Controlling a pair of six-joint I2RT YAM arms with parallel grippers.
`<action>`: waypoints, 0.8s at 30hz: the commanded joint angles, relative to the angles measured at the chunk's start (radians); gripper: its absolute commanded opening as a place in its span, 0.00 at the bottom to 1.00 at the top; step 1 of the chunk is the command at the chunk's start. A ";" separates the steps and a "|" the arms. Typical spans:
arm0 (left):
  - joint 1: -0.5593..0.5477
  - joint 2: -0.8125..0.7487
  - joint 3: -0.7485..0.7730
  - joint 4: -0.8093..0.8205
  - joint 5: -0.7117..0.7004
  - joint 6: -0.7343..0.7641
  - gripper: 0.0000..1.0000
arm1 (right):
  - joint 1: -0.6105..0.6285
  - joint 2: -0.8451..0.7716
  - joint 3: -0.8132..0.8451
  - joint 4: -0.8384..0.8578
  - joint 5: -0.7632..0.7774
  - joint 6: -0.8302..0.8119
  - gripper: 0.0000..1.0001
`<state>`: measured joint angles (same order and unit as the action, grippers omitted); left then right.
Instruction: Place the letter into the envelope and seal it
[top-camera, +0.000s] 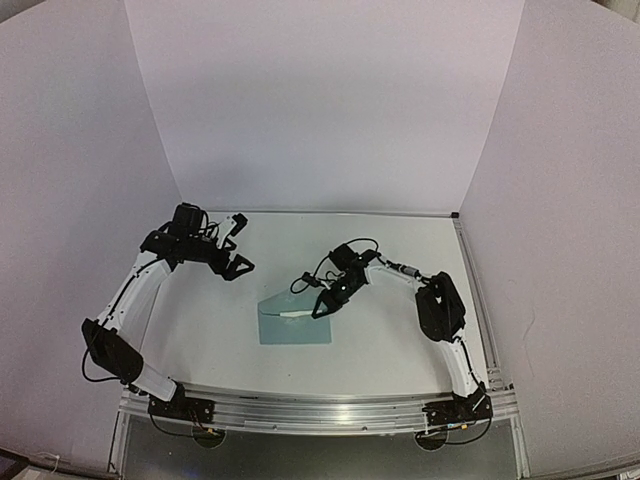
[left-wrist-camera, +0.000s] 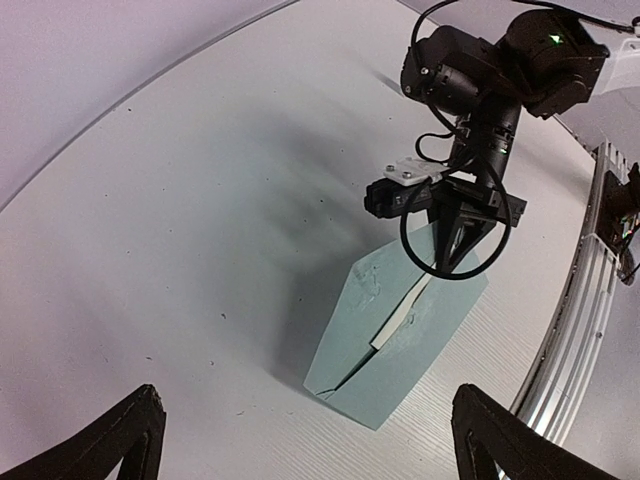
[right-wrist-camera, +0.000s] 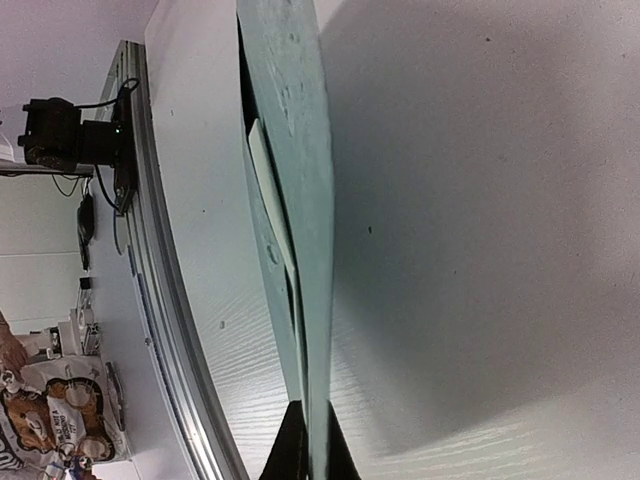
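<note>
The pale teal envelope (top-camera: 295, 327) is held up off the table in front of the arms. Its flap (left-wrist-camera: 372, 300) is open toward the back and stands slightly lifted. My right gripper (top-camera: 318, 313) is shut on the envelope at the right end; in the right wrist view the envelope (right-wrist-camera: 305, 120) runs straight out from between the fingertips (right-wrist-camera: 291, 445). A pale strip (left-wrist-camera: 400, 315) shows in the gap between flap and body; the letter is otherwise hidden. My left gripper (top-camera: 243, 243) hangs open and empty at the back left, well away from the envelope (left-wrist-camera: 420, 350).
White walls close the table at the back and on both sides. An aluminium rail (top-camera: 320, 410) carrying both arm bases runs along the near edge. The right arm's cable (left-wrist-camera: 450, 265) loops just above the envelope.
</note>
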<state>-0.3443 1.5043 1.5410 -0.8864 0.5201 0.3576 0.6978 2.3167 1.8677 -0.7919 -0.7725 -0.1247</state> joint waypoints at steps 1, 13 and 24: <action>-0.001 -0.027 0.006 0.034 0.009 -0.006 1.00 | -0.017 0.041 0.087 -0.058 -0.034 -0.031 0.00; -0.001 -0.019 0.010 0.046 0.023 -0.012 0.99 | -0.035 0.080 0.096 -0.056 0.056 -0.009 0.06; -0.001 -0.024 0.006 0.042 0.025 -0.012 1.00 | -0.038 0.104 0.091 -0.055 0.129 0.035 0.17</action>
<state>-0.3439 1.5040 1.5410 -0.8703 0.5240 0.3573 0.6624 2.4059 1.9419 -0.8310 -0.6881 -0.1090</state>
